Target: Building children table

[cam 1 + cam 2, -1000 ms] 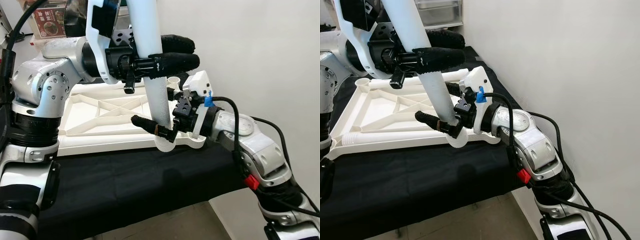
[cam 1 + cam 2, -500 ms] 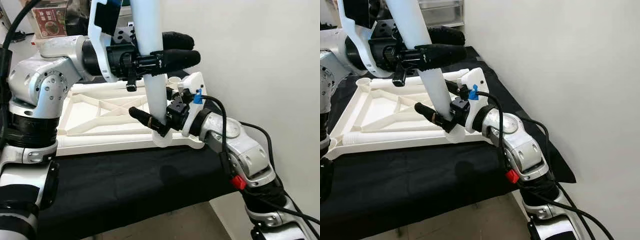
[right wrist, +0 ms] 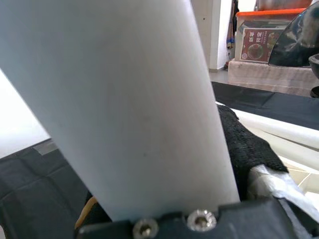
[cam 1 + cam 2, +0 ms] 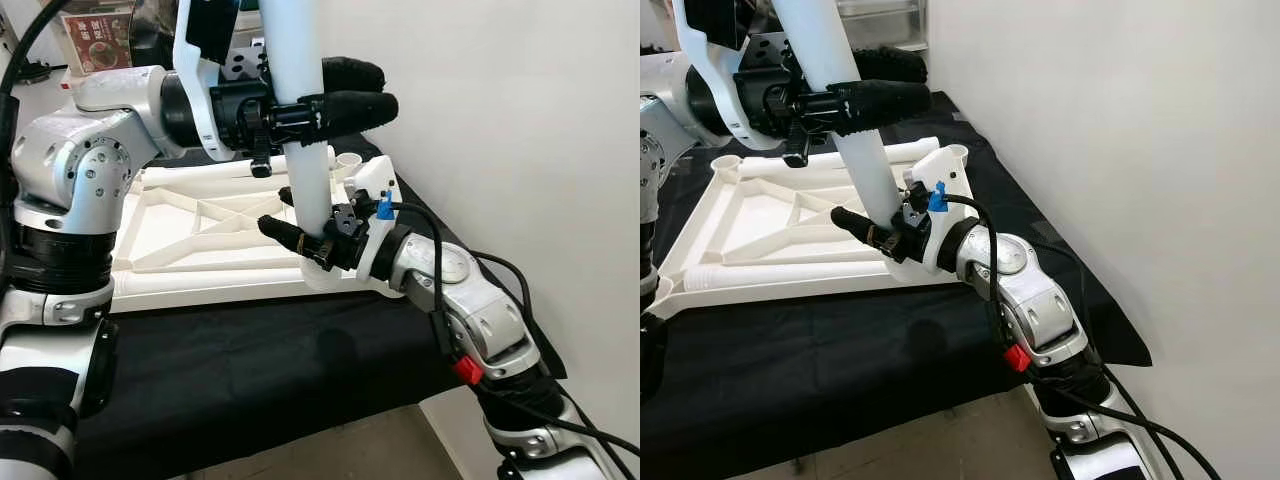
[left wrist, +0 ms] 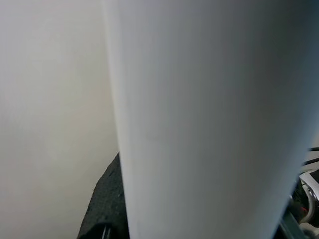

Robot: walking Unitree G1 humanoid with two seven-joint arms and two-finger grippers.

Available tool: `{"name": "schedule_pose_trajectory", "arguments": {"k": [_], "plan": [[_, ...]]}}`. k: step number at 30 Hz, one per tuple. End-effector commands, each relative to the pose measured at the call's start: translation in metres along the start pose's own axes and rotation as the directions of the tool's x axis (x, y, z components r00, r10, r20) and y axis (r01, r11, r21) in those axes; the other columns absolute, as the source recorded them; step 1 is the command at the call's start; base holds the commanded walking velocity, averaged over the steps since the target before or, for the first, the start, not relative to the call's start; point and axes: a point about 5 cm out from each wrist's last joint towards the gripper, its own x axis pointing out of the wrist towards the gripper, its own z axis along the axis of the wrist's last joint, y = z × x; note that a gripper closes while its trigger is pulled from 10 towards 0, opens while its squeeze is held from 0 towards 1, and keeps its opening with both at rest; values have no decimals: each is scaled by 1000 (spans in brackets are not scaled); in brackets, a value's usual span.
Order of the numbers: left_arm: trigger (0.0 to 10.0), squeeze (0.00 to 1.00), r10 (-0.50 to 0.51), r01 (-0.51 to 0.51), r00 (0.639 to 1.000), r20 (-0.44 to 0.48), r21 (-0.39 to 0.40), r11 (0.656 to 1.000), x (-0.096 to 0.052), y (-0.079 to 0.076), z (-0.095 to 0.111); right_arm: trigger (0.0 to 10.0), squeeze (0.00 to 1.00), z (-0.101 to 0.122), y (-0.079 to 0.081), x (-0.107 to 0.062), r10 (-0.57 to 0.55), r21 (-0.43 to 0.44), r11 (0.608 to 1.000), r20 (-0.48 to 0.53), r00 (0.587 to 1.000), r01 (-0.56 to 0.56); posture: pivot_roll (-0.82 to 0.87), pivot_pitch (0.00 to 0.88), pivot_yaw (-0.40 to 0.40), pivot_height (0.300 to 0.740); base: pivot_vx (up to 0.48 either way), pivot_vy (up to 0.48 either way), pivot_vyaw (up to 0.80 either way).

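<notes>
Left gripper: long, black, textured fingers clamped on the white leg, high up its smooth round shaft, one finger on each side. Right gripper: black fingers closed around the same leg low down, just above its foot, silver jointed arm and a white wrist housing with a small blue clip trailing back toward the wall side.

White leg: a plain matte plastic tube, held nearly upright, slightly tilted, foot in the air above the tabletop. Close up in both wrist views, a broad pale cylinder with no markings.

Tabletop: white moulded plastic, lying underside up, a shallow rectangular frame with raised diagonal ribs crossing inside it and round sockets at the corners; one open socket beyond the leg, toward the far corner.

Under the tabletop, a black cloth, soft and matte, draped over the supporting surface and hanging past its near edge. Beside the leg, a bare off-white wall. Behind the left arm, a box with a red printed label.
</notes>
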Motion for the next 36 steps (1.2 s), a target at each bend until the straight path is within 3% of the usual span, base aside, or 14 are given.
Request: {"name": "schedule_pose_trajectory", "arguments": {"k": [1,5,6,7,13,18,20,23,26,30,32,33,34,36], "plan": [[0,0,-109,107,992,64,33,994,15,-9,11,0,0,-1,3,6,18,14,1000,-13,1000,-18,-59,31,11,740,0,0,0],[0,82,-99,101,990,97,-13,995,14,-8,10,0,0,-1,2,6,10,14,1000,-9,1000,-10,-62,30,12,740,0,0,0],[6471,1000,-84,88,991,104,-26,996,13,-8,9,0,0,-2,2,5,4,14,1000,-11,1000,-4,-63,31,15,740,0,0,0],[10000,1000,-74,78,991,108,-33,996,12,-7,9,0,0,-2,1,5,0,14,1000,-12,1000,0,-63,31,15,740,0,0,0],[10000,1000,29,-19,982,188,-56,998,-4,-4,17,0,0,-5,-3,2,-38,18,999,-24,999,39,-66,36,15,740,0,0,0],[10000,1000,292,-296,895,337,-41,954,-57,3,48,0,0,-18,-15,-7,-140,16,990,-76,987,142,-56,41,11,740,0,0,0],[10000,1000,292,-296,895,337,-41,954,-57,3,48,0,0,-18,-15,-7,-140,16,990,-76,987,142,-56,41,11,740,0,0,0],[10000,1000,452,-462,813,366,-64,884,-86,-3,50,0,0,-31,-32,-16,-261,12,964,-125,957,265,-41,53,8,740,0,0,0],[10000,1000,614,-590,745,261,-171,789,-100,-21,7,0,0,-44,-63,-30,-438,10,896,-153,886,445,-25,70,3,740,0,0,0],[10000,1000,667,-620,738,107,-282,732,-83,-47,-48,0,0,-41,-76,-34,-492,15,867,-134,860,498,-8,104,0,740,0,0,0],[10000,1000,667,-620,738,107,-282,732,-83,-47,-48,0,0,-41,-76,-34,-492,15,867,-134,860,498,-8,104,0,740,0,0,0],[10000,1000,668,-624,744,26,-330,708,-70,-65,-74,8431,0,-39,-80,-35,-501,19,862,-123,857,507,-4,121,-2,740,0,0,0],[10000,1000,640,-645,753,-154,-365,672,-57,-99,-115,10000,0,-36,-83,-31,-478,27,875,-98,873,483,1,167,-2,740,0,0,0],[10000,1000,568,-668,744,-352,-367,647,-47,-148,-149,10000,0,-32,-88,-25,-458,43,887,-57,887,460,3,202,5,740,0,0,0]]}}
